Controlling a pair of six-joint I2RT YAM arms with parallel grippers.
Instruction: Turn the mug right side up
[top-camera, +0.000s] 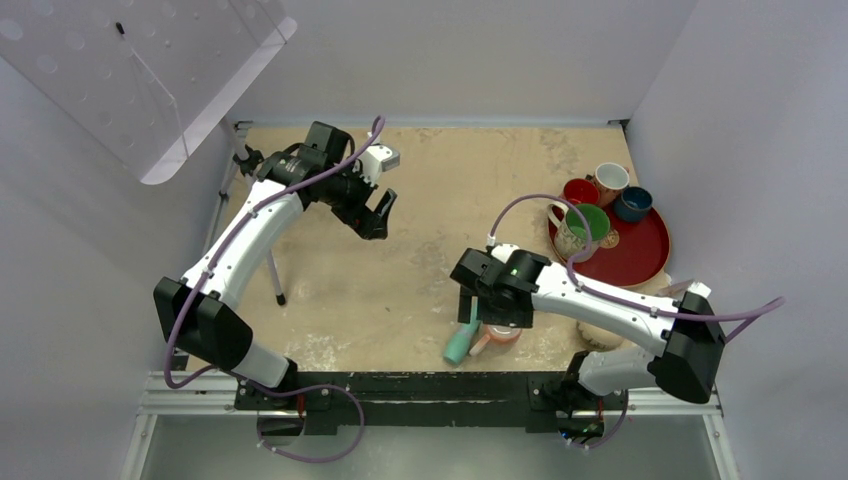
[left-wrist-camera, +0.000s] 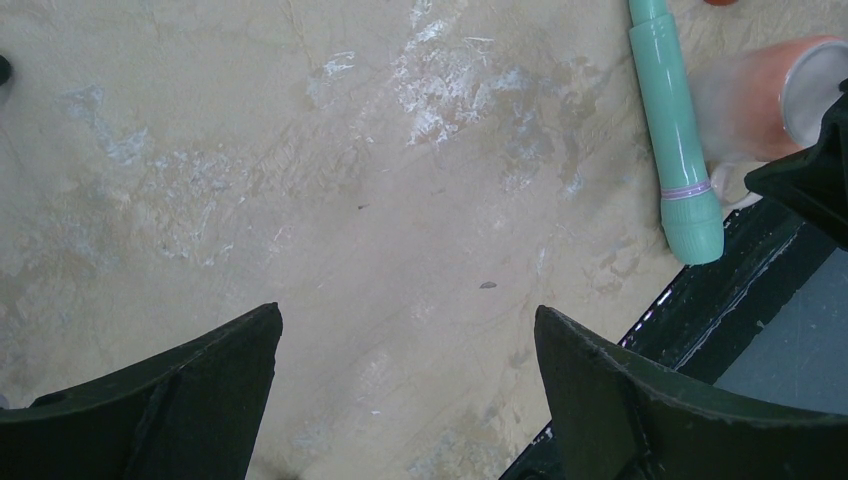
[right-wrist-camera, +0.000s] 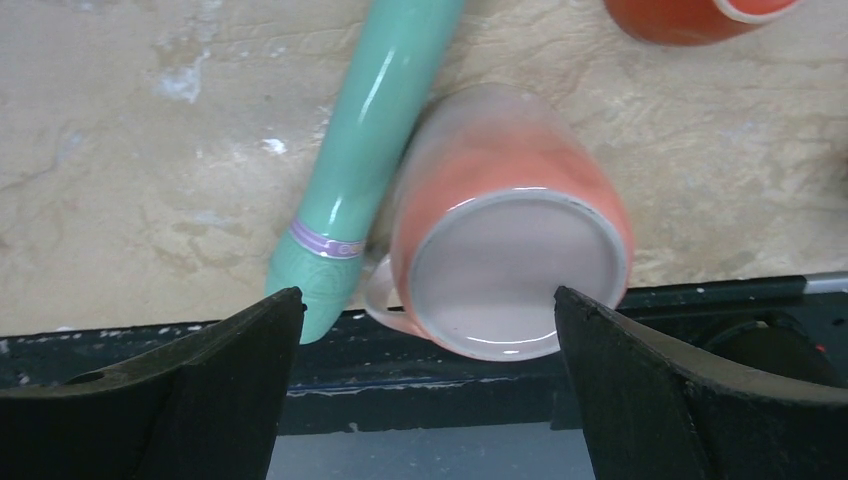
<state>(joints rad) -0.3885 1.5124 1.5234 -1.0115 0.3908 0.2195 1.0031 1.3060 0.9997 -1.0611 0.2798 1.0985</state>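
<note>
Step in hand is judged as approach, w/ no grasp made yet. The tan mug (top-camera: 598, 337) is seen only in the top view, at the near edge of the surface (left-wrist-camera: 350, 150). It is mostly hidden under the R forearm (top-camera: 620, 305), so whether it is rim-down or on its side cannot be told, & no handle is shown. The R fingers (right-wrist-camera: 180, 390) are spread wide & nothing is held. In the R wrist view they are hung over the mug to be turned, a frosted peach mug (right-wrist-camera: 510, 230) w/ a pale round end turned to the cam & a teal tube (right-wrist-camera: 350, 170) just beside it. The tan mug is thus placed to the right of the R fingers, apart from them, not between them. The L fingers (left-wrist-camera: 150, 400) are also held apart, empty, above bare surface away from the mug. Next move, as judged: the R fingers need to be brought down to the peach mug w/o the tube being knocked. They are then to be closed on its wall or rim so it can be rotated upright.
</note>
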